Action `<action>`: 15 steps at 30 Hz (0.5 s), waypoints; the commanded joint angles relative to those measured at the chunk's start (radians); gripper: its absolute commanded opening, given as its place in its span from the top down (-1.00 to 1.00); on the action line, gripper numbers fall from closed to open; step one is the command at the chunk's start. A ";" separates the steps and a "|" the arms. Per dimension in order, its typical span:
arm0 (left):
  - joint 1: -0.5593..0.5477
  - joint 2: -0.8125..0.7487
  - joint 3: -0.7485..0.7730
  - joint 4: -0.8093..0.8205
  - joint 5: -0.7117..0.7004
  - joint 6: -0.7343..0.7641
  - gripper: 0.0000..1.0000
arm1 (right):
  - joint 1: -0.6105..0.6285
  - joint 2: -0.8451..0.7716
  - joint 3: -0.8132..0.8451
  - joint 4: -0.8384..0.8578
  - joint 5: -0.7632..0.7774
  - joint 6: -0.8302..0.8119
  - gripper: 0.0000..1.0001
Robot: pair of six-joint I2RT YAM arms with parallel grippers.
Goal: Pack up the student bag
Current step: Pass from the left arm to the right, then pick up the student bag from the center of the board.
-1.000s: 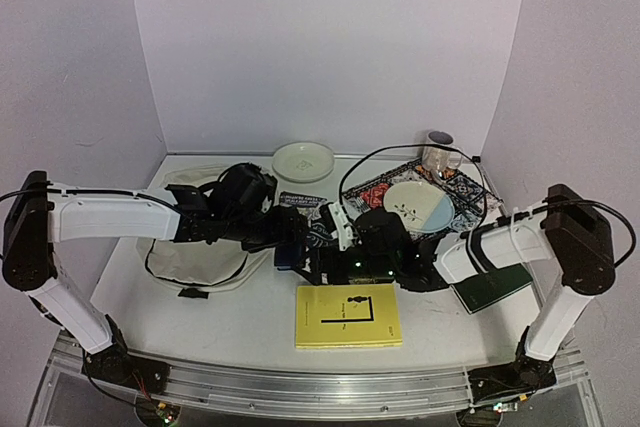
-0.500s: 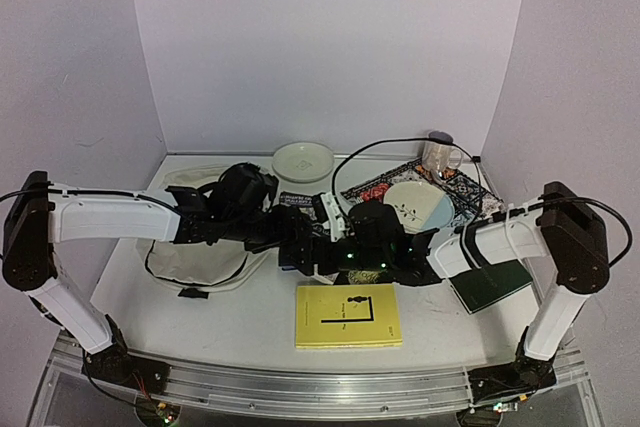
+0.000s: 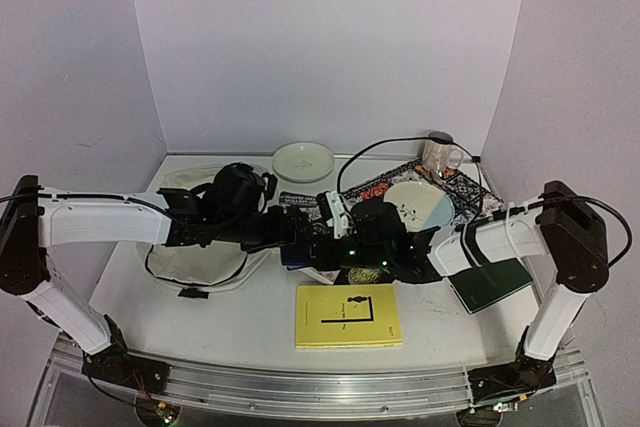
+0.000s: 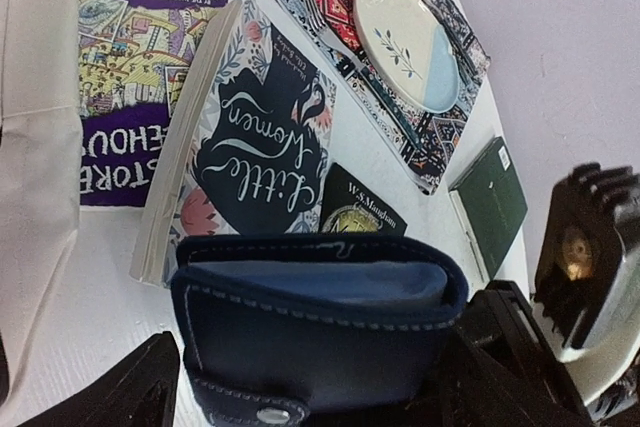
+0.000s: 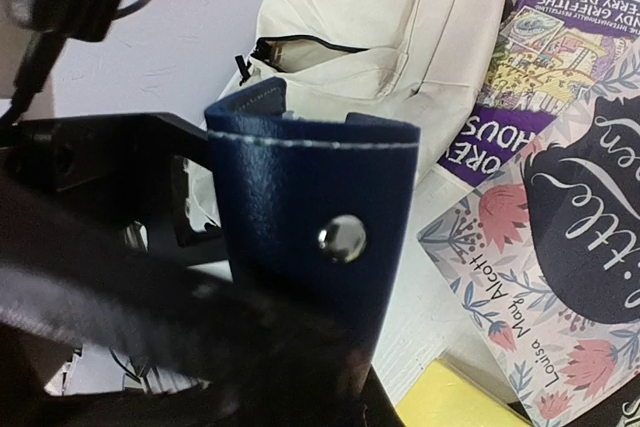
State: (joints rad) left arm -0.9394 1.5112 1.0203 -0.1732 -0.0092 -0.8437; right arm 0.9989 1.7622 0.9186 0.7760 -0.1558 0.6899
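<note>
The student bag [image 3: 205, 237] is a cream fabric backpack lying at the left of the table. Its black zipper gapes a little in the right wrist view [image 5: 400, 37]. A navy blue wallet [image 4: 310, 317] with white stitching and a metal snap hangs above the table's middle between both arms. My right gripper [image 5: 300, 357] is shut on its lower end. My left gripper [image 4: 310, 357] has its fingers [image 4: 150, 377] against the wallet's two short sides. In the top view the left gripper [image 3: 290, 232] and the right gripper [image 3: 335, 247] meet just right of the bag.
Below the grippers lie a purple Treehouse book [image 4: 130, 67], "Little Women" [image 4: 250, 137] and a black Maugham book [image 4: 362, 212]. A yellow book [image 3: 348, 315] lies in front and a green notebook [image 3: 492, 285] at the right. A plate [image 3: 418, 205] sits on a patterned placemat, with a white bowl [image 3: 303, 160] and a glass [image 3: 440, 152] behind.
</note>
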 commanded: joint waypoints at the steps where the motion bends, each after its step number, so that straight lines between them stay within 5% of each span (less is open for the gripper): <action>1: 0.009 -0.072 0.044 -0.122 -0.082 0.152 -0.91 | -0.016 -0.042 -0.023 0.048 0.009 0.007 1.00; 10: 0.013 -0.052 0.059 -0.538 -0.261 0.295 -0.99 | -0.056 -0.143 -0.123 0.041 0.048 0.009 1.00; 15: 0.013 0.002 0.027 -0.634 -0.278 0.309 -0.99 | -0.068 -0.186 -0.152 0.023 0.069 -0.004 1.00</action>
State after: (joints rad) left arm -0.9302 1.4764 1.0628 -0.6627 -0.2280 -0.5818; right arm 0.9380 1.6497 0.7763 0.7692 -0.1156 0.6957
